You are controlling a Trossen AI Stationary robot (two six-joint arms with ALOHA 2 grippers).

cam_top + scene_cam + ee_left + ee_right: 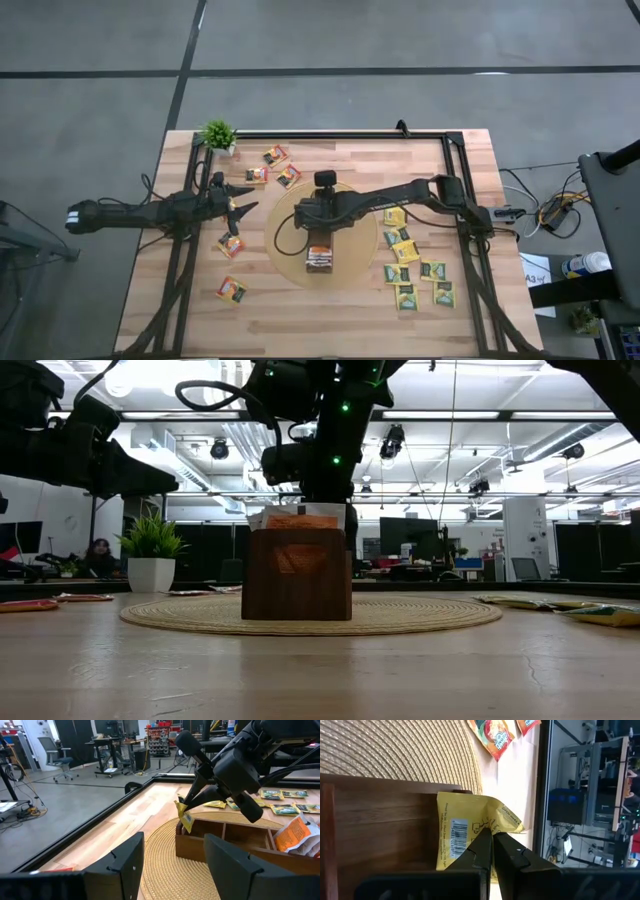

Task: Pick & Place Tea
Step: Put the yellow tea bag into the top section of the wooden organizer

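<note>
A long brown wooden box (320,257) stands on a round woven mat (288,262) in the table's middle. Orange tea sachets (300,518) stick out of its top. My right gripper (318,226) reaches in from the right and is shut on a yellow tea sachet (462,832) over the box's far end (200,837). My left gripper (243,208) waits open at the table's left, pointing toward the mat, with nothing between its fingers (125,865). Loose orange sachets (231,245) lie flat on the left, and yellow and green ones (404,252) on the right. My right gripper pinches the yellow sachet's upper edge (482,831) between its two shut fingers (196,796). The fingers come slanting down from above. The crumpled sachet hangs below them (186,817) at the box's end compartment. I cannot tell whether its lower end touches the box.
A small potted plant (218,134) stands at the far left corner. Black frame rails (330,134) run along the table's far edge and both sides. Bare wood lies near the front edge (320,320).
</note>
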